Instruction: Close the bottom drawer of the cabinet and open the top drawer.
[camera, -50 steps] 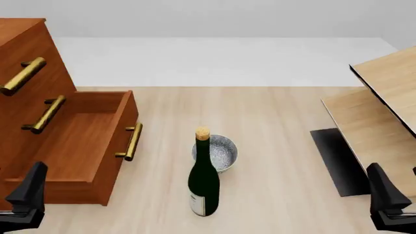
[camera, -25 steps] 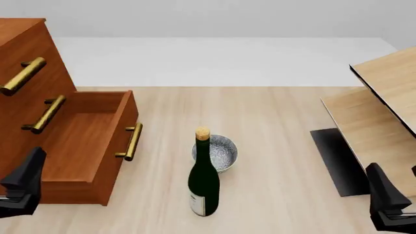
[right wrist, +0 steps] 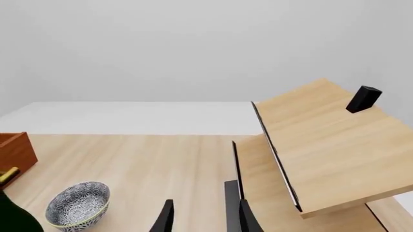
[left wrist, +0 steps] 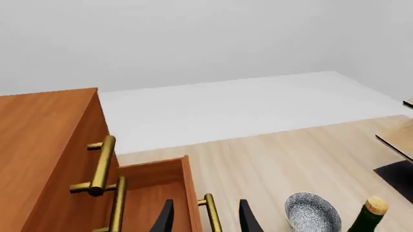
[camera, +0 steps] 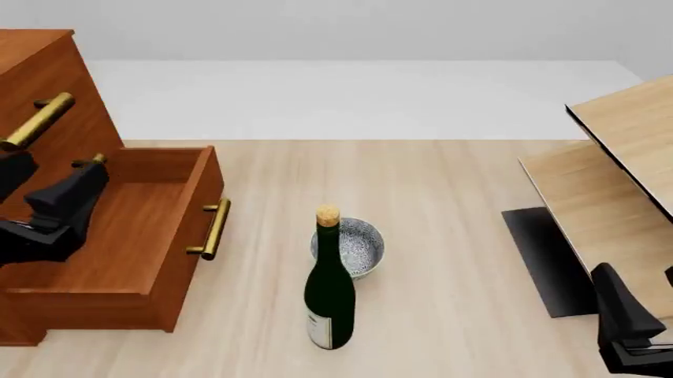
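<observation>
Two jaws parted, empty, pale wood table [camera: 442,181], white floor beyond, bottom drawer [camera: 137,236] open

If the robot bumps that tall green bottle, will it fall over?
Probably quite easily. The bottle is tall and narrow on a small base, so a knock near its cork would likely tip it. Being round, it would probably roll, perhaps into the patterned bowl just behind it. It looks like glass, so likely heavy and breakable.

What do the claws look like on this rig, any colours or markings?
Both are plain matte black. The left claw and right claw have angular, wedge-shaped bodies ending in two thin pointed fingers. No cables, labels or markings show in any view.
</observation>
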Motion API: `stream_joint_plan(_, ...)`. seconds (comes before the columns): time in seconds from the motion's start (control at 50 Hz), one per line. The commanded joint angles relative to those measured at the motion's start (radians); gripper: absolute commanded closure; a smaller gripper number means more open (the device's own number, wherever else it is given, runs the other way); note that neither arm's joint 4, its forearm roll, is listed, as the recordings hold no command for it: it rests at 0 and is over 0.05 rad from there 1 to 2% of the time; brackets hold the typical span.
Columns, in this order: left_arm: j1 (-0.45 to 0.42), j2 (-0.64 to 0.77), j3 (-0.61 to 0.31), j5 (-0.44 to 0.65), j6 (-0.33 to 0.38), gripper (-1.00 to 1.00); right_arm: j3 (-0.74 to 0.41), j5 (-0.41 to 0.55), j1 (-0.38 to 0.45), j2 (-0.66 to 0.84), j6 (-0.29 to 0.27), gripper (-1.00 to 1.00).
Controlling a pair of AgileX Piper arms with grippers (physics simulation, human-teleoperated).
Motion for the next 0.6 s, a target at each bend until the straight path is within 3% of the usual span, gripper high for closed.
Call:
stream_joint_plan(0.02, -0.107, 0.193, -0.126, 0.07, 0.056, -1.0, 0.0, -0.001, 0.003, 0.0, 0.001, -1.0)
stream_joint_plan(0.06, -0.138, 0.233, -0.148, 0.095, 0.099, -1.0, 0.0, -0.001, 0.004, 0.0, 0.001, -1.0)
stream_joint_plan(0.22, -0.151, 0.283, -0.259, 0.189, 0.047, -1.0, 0.0, 0.0, 0.006, 0.0, -0.001, -1.0)
stream_joint_plan(0.34, -0.176, 0.319, -0.303, 0.236, -0.114, -1.0, 0.0, -0.002, 0.007, -0.001, -0.002, -1.0)
stream_joint_plan(0.38, -0.188, 0.332, -0.301, 0.242, -0.098, -1.0, 0.0, -0.002, 0.007, -0.001, -0.003, -1.0)
stream_joint_plan(0.42, -0.194, 0.333, -0.291, 0.243, -0.2, -1.0, 0.0, -0.006, 0.007, -0.001, -0.002, -1.0)
stream_joint_plan(0.46, -0.198, 0.338, -0.286, 0.241, -0.223, -1.0, 0.0, -0.005, 0.007, -0.001, -0.002, -1.0)
stream_joint_plan(0.5, -0.211, 0.343, -0.266, 0.229, -0.304, -1.0, 0.0, -0.006, 0.006, -0.001, -0.001, -1.0)
stream_joint_plan(0.54, -0.198, 0.348, -0.265, 0.231, -0.289, -1.0, 0.0, -0.006, 0.005, -0.001, 0.0, -1.0)
stream_joint_plan(0.56, -0.22, 0.348, -0.248, 0.218, -0.365, -1.0, 0.0, -0.006, 0.005, -0.001, 0.0, -1.0)
stream_joint_plan(0.6, -0.211, 0.351, -0.228, 0.207, -0.431, -1.0, 0.0, -0.006, 0.004, -0.001, 0.001, -1.0)
